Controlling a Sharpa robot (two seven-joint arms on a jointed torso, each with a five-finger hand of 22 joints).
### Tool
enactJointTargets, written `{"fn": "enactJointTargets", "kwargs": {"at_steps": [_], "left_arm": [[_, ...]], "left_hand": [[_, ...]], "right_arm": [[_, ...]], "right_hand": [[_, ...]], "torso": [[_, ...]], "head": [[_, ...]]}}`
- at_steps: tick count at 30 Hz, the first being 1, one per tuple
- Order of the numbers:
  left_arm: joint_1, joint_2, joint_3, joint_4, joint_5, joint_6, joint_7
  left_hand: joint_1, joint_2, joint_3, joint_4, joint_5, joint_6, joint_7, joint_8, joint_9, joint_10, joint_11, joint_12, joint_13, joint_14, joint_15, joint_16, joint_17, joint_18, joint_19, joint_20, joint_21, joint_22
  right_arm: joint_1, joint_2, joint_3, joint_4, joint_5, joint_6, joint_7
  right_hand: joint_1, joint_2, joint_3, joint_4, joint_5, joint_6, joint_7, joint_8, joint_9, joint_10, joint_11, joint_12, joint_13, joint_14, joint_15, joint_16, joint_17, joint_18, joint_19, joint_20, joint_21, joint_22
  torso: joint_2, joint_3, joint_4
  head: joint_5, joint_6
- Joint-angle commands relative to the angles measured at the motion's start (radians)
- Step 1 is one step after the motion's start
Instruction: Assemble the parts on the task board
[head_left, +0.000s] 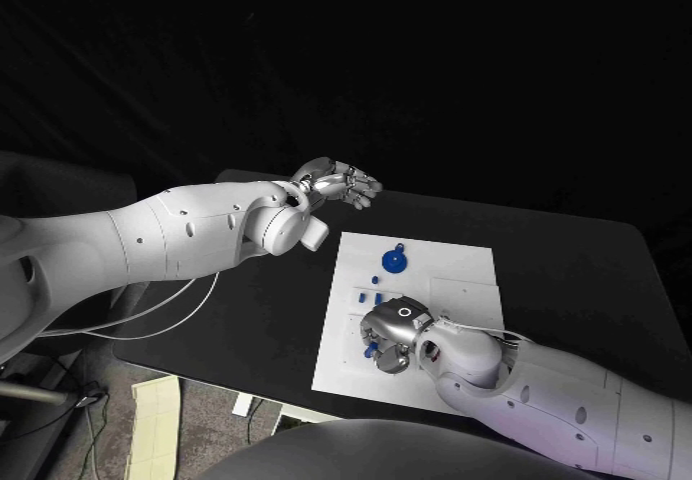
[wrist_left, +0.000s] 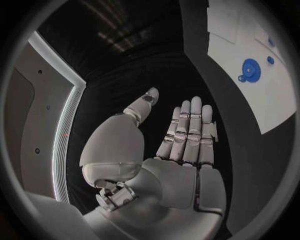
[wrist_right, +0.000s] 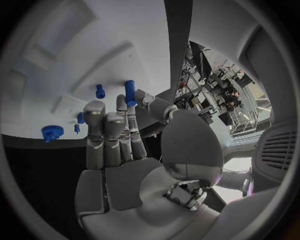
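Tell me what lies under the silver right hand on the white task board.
Under the silver right hand small blue parts show on the white task board. A blue peg rises by its fingertips; anything beneath the palm is covered.

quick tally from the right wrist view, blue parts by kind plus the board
blue toothed wheel: 1
smaller blue pegs: 4
white task board: 1
total: 6

- no readable text, labels, brands, numbers or signs anywhere
- task board (head_left: 433, 300): faint printed outlines on the white plate, no legible lettering
- blue parts (head_left: 394, 262): plain, unmarked
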Motion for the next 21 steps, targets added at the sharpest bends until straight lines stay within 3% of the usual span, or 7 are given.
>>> {"fn": "enactJointTargets", "kwargs": {"at_steps": [1, 21], "left_arm": [[0.001, 0.001, 0.001, 0.004, 0.005, 0.011, 0.009], [0.001, 0.004, 0.001, 0.004, 0.005, 0.012, 0.007]], "left_hand": [[-0.005, 0.002, 0.0, 0.003, -0.002, -0.009, 0.001, 0.007, -0.001, 0.001, 0.004, -0.004, -0.002, 0.007, 0.0, -0.004, 0.001, 0.015, 0.004, 0.0, -0.005, 0.002], [-0.004, 0.002, 0.0, 0.003, -0.002, -0.009, 0.001, 0.007, -0.001, 0.001, 0.004, -0.004, -0.002, 0.007, 0.0, -0.005, 0.003, 0.015, 0.004, 0.0, -0.006, 0.003]], "right_arm": [[-0.003, 0.0, -0.004, -0.002, -0.028, 0.026, -0.009], [-0.003, 0.015, -0.011, 0.001, -0.005, 0.034, 0.003]], "right_hand": [[0.004, 0.002, 0.006, -0.001, 0.003, 0.006, 0.001, 0.002, 0.001, 0.039, -0.008, 0.001, 0.002, -0.011, -0.021, -0.004, -0.001, 0.115, -0.003, -0.008, 0.004, 0.016], [0.001, 0.001, 0.008, -0.002, 0.003, 0.006, 0.001, 0.002, 0.002, 0.038, -0.008, 0.001, 0.003, -0.011, -0.021, -0.005, -0.001, 0.115, -0.003, -0.008, 0.004, 0.016]], "torso": [[0.0, 0.0, 0.0002], [0.0, -0.0004, 0.0002]], "head": [[0.001, -0.001], [-0.001, -0.002]]}}
